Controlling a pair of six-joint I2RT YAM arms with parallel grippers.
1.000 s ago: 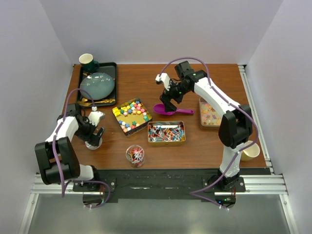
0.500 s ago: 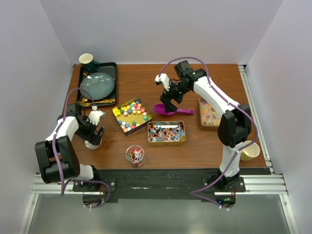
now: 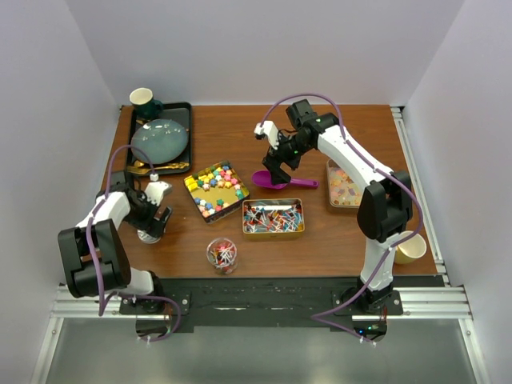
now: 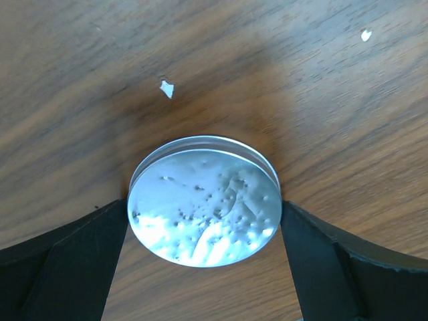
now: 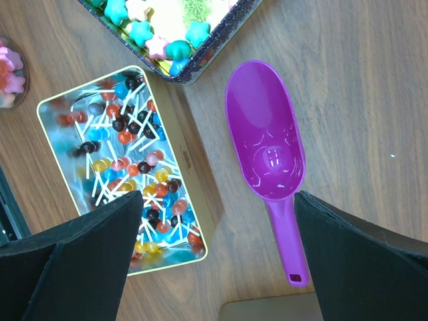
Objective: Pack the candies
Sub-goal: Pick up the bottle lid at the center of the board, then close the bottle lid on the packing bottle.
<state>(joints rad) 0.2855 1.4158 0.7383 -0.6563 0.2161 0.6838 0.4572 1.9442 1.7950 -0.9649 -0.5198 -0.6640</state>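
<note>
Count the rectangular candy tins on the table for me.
3. The star-candy tin sits left of centre, the lollipop tin just right of it and nearer, and the gummy tin near the right edge, partly hidden by the right arm. None seems fully hidden.

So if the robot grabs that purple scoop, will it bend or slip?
Probably stiff and light: the purple scoop looks like thin moulded plastic. Its glossy surface may be slippery between fingers. Lying hollow side up on the wooden table, its rounded bowl could rock or swivel if pushed.
</note>
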